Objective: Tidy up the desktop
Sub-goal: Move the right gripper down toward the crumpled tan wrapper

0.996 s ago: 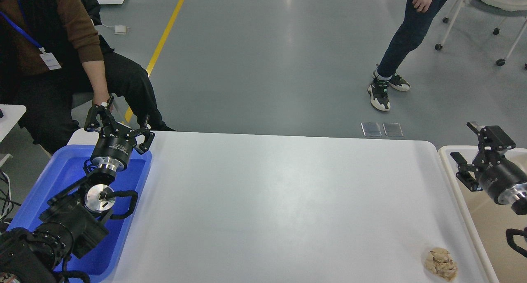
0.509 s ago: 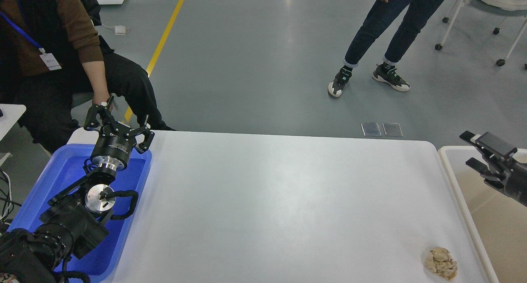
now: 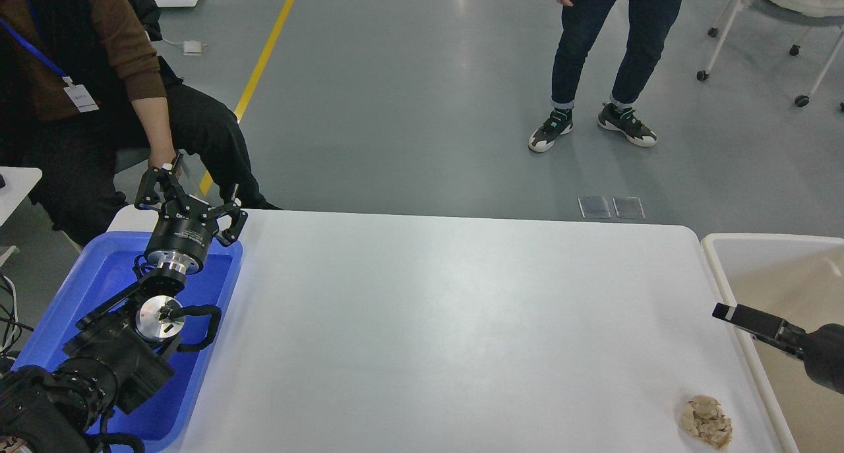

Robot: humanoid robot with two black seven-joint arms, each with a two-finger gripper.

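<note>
The white desktop (image 3: 435, 321) fills the middle of the head view. A crumpled beige paper wad (image 3: 707, 423) lies on it near the front right corner. My left gripper (image 3: 190, 199) is open and empty, held above the far end of the blue tray (image 3: 72, 308). My right gripper (image 3: 742, 320) comes in from the right edge, well above the seam between desktop and cream bin, above and slightly right of the wad. It is seen side-on, so its fingers cannot be told apart.
The cream-white bin (image 3: 725, 242) with a beige inside stands against the desktop's right edge. A seated person (image 3: 99, 110) is behind the blue tray. Another person (image 3: 613, 57) stands on the floor beyond the table.
My right gripper has dropped from above the bin's far end toward the front, tilting toward the desktop's right edge. The standing person has stepped left. My left arm has not moved.
</note>
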